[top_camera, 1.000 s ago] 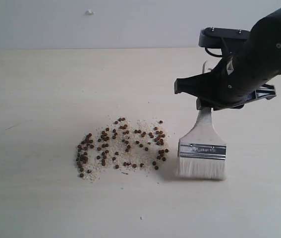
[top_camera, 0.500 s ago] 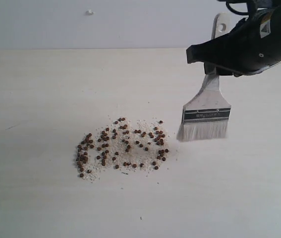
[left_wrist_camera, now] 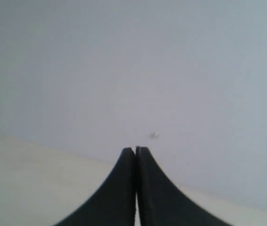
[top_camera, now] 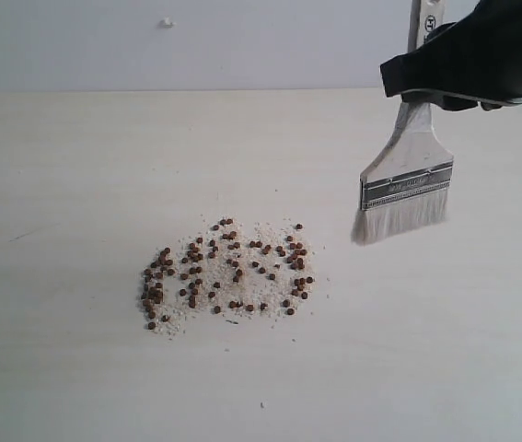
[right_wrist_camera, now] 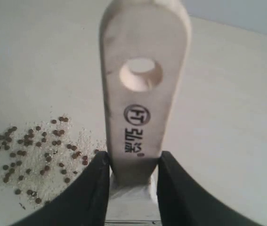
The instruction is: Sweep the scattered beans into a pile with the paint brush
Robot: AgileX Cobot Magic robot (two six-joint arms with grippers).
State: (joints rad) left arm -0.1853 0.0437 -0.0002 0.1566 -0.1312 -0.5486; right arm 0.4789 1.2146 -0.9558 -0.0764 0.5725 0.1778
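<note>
Item: tabletop scene, two arms, one tool in use.

Surroundings: pale wood-grain table (top_camera: 76, 166), backed by a plain grey-white wall (top_camera: 242, 41) that carries one small speck (top_camera: 167, 22). A stretch of bare table lies between the brush bristles and the nearest beans.

Beans (top_camera: 226, 273): dozens of small reddish-brown pellets lying in a loose, wide patch near the middle of the table. They are denser at the patch's left edge and thinner across its right half. They are mixed with fine pale crumbs (top_camera: 242, 296) that spread under and around them.

Paint brush (top_camera: 406, 187): wide and flat, with a pale wooden handle, a silver metal band and off-white bristles (top_camera: 400, 219). It hangs bristles-down and slightly tilted, to the right of the beans and apart from them. Its bristles appear clear of the table surface. The handle end, with its hole and a printed mark, sticks out past the gripper.

Right gripper (right_wrist_camera: 133, 162): black, jaws partly closed and clamped on both sides of the brush handle, just below the printed mark.

Left gripper (left_wrist_camera: 135, 155): jaws pressed together with nothing between them, pointing toward the wall.
</note>
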